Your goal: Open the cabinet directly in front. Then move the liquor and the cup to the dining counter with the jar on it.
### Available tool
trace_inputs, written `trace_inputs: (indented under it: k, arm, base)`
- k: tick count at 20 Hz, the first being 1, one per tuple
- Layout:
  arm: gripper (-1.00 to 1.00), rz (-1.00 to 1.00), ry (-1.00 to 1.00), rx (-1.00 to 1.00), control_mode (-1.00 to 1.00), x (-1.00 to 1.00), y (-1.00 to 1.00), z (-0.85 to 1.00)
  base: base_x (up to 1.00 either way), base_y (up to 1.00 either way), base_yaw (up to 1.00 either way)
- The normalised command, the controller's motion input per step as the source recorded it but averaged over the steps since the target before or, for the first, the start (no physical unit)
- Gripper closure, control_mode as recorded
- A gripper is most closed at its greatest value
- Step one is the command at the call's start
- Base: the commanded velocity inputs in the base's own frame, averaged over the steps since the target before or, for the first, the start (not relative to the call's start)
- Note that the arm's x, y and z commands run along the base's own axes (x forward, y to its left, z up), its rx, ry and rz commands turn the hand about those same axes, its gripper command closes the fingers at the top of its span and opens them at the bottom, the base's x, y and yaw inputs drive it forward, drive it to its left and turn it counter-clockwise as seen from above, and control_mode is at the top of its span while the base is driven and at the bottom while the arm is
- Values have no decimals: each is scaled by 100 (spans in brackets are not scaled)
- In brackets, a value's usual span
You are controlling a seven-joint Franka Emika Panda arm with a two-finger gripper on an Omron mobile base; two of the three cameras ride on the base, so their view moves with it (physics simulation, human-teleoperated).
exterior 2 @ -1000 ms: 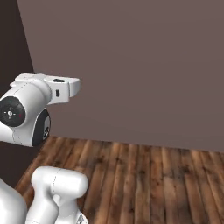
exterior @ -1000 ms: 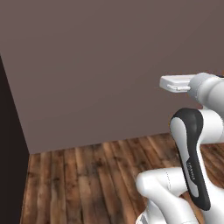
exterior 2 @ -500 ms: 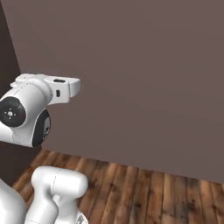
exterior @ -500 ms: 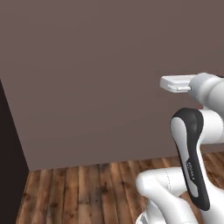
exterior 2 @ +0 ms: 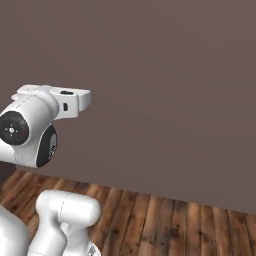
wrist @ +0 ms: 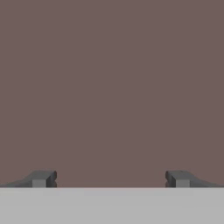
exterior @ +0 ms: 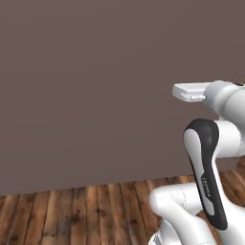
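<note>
Item: white arm (exterior: 206,191), jaws spread wide and empty, gripper (wrist: 110,179) facing plain brown wall (exterior 2: 170,90) above wooden plank floor (exterior: 72,215).

1. No readable text, label, brand, number or sign is showing anywhere.
2. Small markings are running down the arm's dark link cover (exterior: 209,184), too blurred to read.

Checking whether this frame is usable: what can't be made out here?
- Gripper: hand view cuts the fingers off at the bottom edge; just the tips show, wide apart.
- Arm: its far end runs off the left base view's right edge.
- Wall: plain brown, no features to place it.
</note>
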Motion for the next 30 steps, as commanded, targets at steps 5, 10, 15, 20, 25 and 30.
trace_inputs:
  k: [5, 10, 15, 20, 25, 30]
  arm:
    - [-100, 0, 0, 0, 100, 0, 0, 0]
    - [-100, 0, 0, 0, 100, 0, 0, 0]
    - [-100, 0, 0, 0, 100, 0, 0, 0]
    - [-100, 0, 0, 0, 100, 0, 0, 0]
    - [-100, 0, 0, 0, 100, 0, 0, 0]
    - [-100, 0, 0, 0, 100, 0, 0, 0]
  base:
    - [44, -100, -28]
    - [83, -100, -30]
    - [100, -100, -22]
    - [100, -83, -9]
    - [100, -6, 0]
    - [66, -75, 18]
